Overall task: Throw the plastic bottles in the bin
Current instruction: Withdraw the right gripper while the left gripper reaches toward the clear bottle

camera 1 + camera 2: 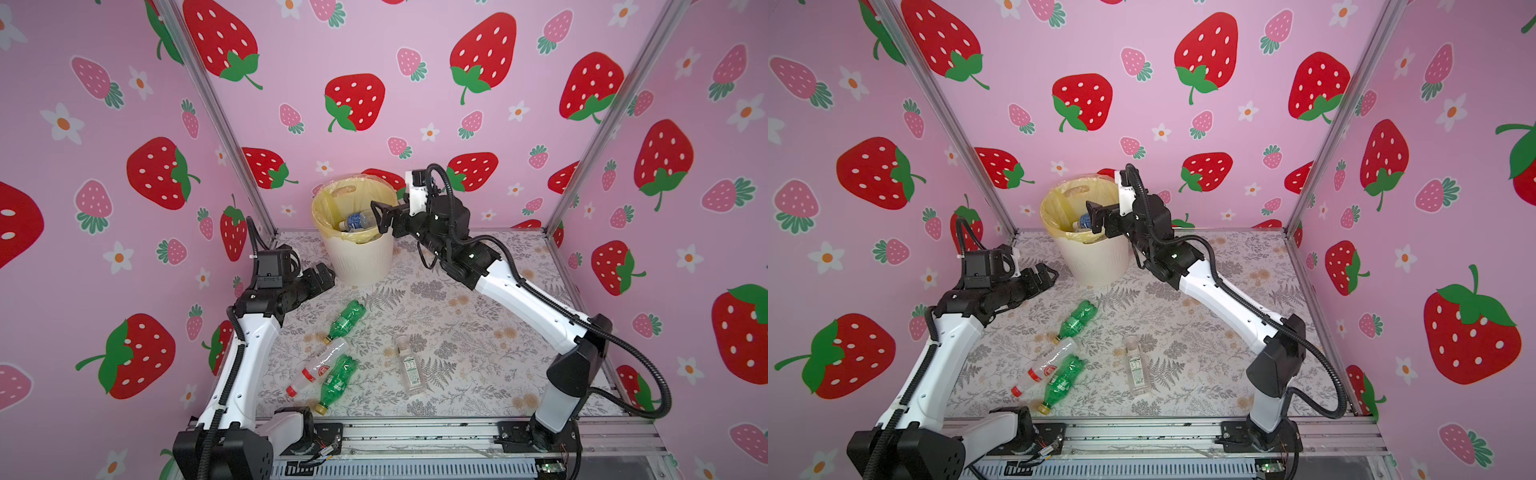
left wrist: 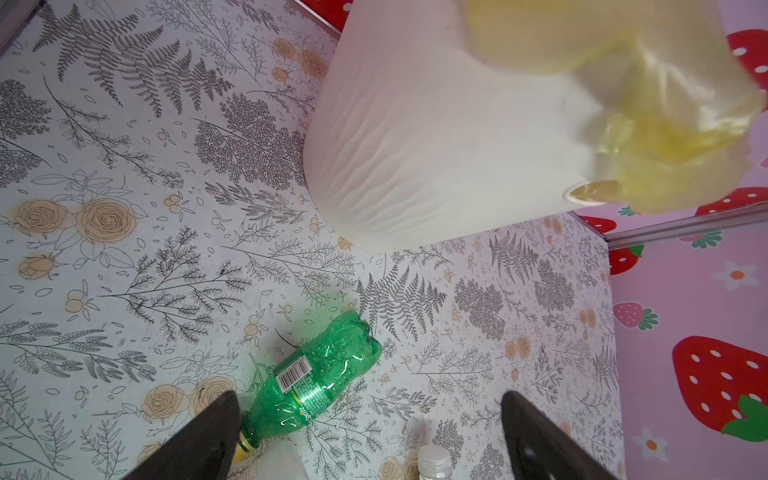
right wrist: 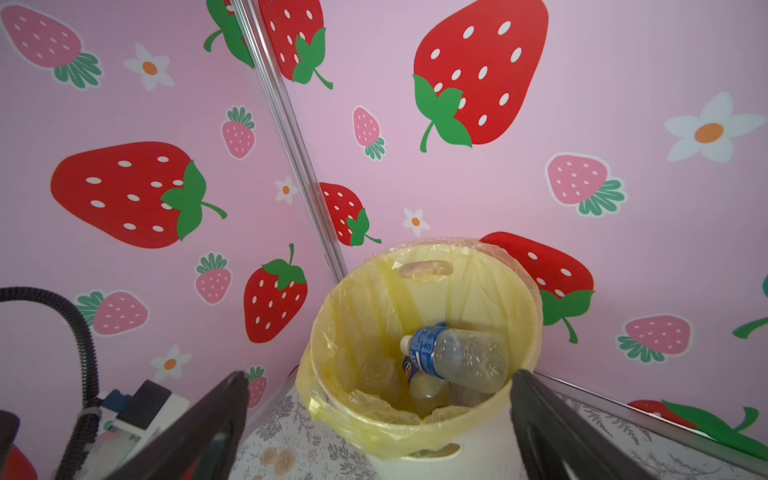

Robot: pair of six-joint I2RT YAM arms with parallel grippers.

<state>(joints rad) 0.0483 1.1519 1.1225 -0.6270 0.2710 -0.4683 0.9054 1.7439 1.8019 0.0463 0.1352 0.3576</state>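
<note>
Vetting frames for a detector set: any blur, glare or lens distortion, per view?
Both top views: wide-angle warp, frame posts splay outward; even light, soft shadows, no glare. Left wrist view: green bottle sharp, barcode legible; liner of the bin smeared close to the lens. Right wrist view: blue-labelled bottle in the bin slightly soft, wall print crisp.

Walled at nine, twelve and three o'clock by pink strawberry-and-daisy panels (image 1: 415, 50), cornered with aluminium posts (image 1: 215, 112), floored with fern-and-rose tabletop (image 1: 478, 340).
</note>
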